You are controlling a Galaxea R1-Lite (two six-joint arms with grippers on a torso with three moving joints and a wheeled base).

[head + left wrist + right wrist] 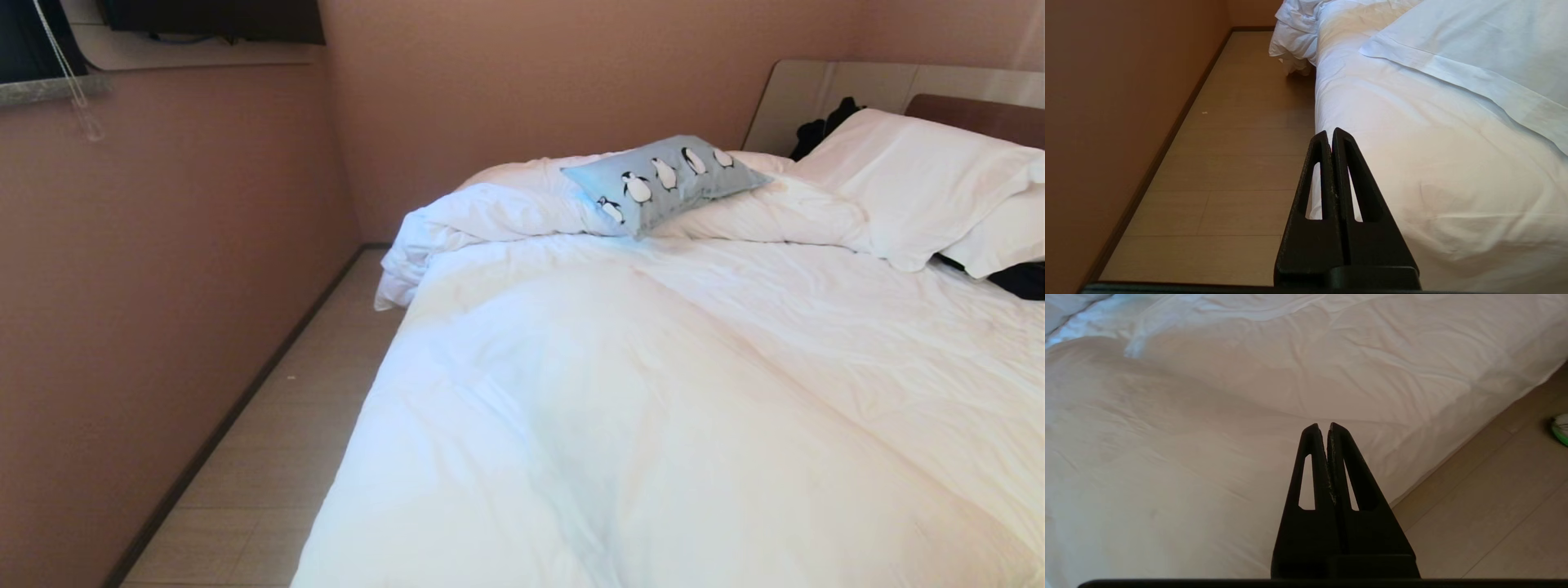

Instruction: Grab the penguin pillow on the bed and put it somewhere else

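Observation:
The penguin pillow [663, 181], light blue-grey with a row of black-and-white penguins, lies on the folded-back white duvet at the far side of the bed [653, 408], near the headboard. Neither arm shows in the head view. My left gripper [1329, 133] is shut and empty, low beside the bed's edge [1412, 163] over the wooden floor. My right gripper [1322, 427] is shut and empty too, pointing over the white duvet [1208, 437] near the bed's corner. The penguin pillow is in neither wrist view.
Plain white pillows [914, 184] are stacked against the brown headboard [980, 114] at the right, with dark cloth [824, 126] behind them. A narrow strip of wooden floor [277, 441] runs between bed and pink wall. A green-rimmed object [1560, 428] lies on the floor.

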